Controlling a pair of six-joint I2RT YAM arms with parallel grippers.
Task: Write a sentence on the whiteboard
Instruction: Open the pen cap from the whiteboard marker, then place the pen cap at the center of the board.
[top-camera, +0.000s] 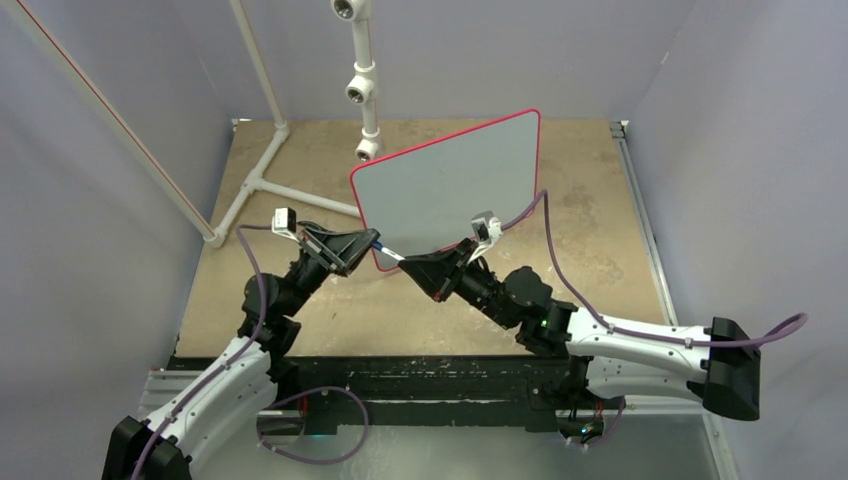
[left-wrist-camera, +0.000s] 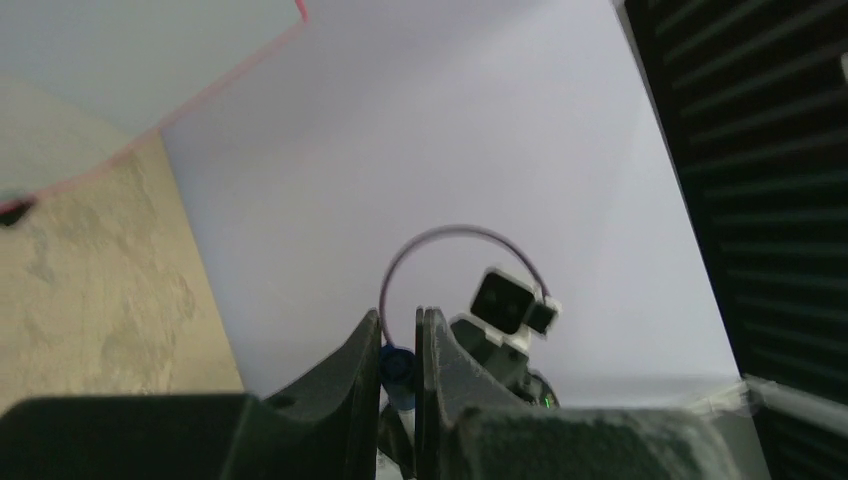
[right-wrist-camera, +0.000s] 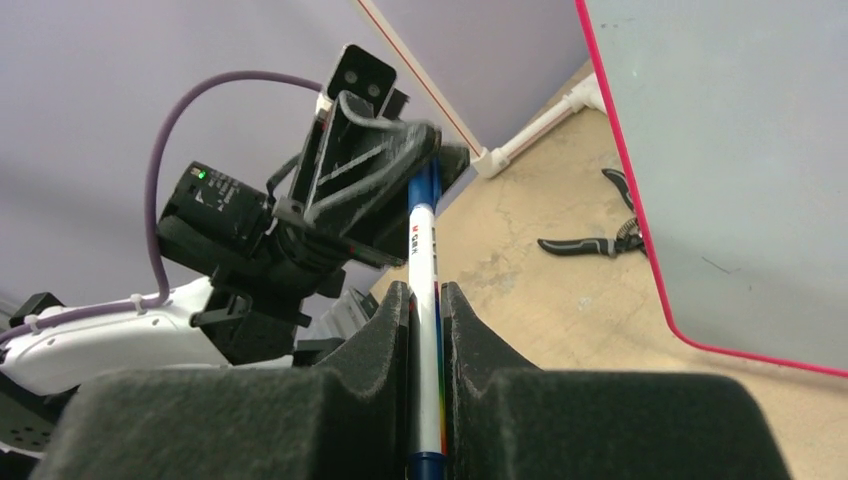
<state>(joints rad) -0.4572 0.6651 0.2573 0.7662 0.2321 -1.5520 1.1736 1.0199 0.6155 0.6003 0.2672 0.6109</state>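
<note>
Whiteboard (top-camera: 450, 190) standing tilted on table (top-camera: 600, 260), left gripper (top-camera: 373, 243) and right gripper (top-camera: 407, 261) each clamped on opposite ends of one marker (right-wrist-camera: 424, 250), just before whiteboard's near corner.

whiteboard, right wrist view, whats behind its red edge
Black-handled pliers lie on the tan tabletop behind the red-framed grey-white whiteboard; its edge hides their head, and anything further back is covered.
</note>
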